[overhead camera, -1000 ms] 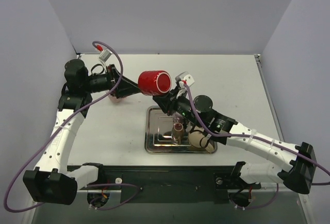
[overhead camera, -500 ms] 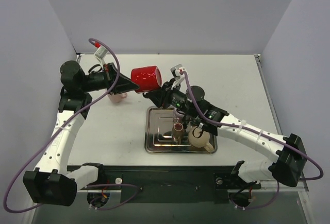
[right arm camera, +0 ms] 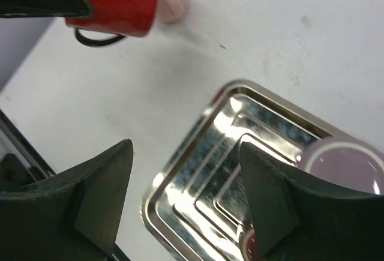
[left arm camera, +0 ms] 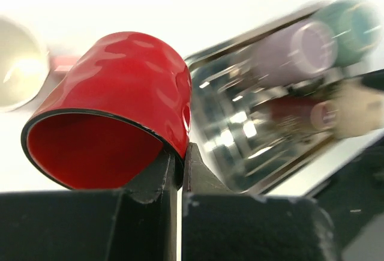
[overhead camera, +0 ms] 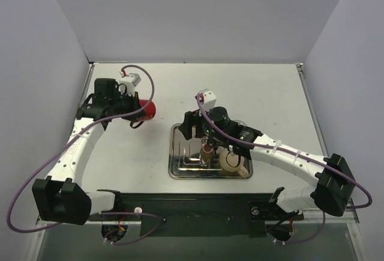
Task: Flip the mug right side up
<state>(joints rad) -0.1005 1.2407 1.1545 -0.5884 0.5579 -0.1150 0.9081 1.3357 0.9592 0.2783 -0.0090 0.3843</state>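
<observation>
your left gripper [left arm camera: 182, 153] is clamped on the rim wall of the one red mug [left arm camera: 126, 87], held on its side at the table's far left, likely so the wrist can roll it upright. your right gripper [right arm camera: 183, 180] hangs jaws apart, empty, over the single tray [right arm camera: 198, 153]. one pink cup [right arm camera: 171, 0] sits beside the mug.

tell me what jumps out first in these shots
The glossy red mug grabs the eye, tipped sideways at the left rear of the table, with the left gripper shut on its rim. Next is the shiny metal tray at the front middle, holding a cream cup and other small cups. The right gripper is open above its rear left corner.
</observation>
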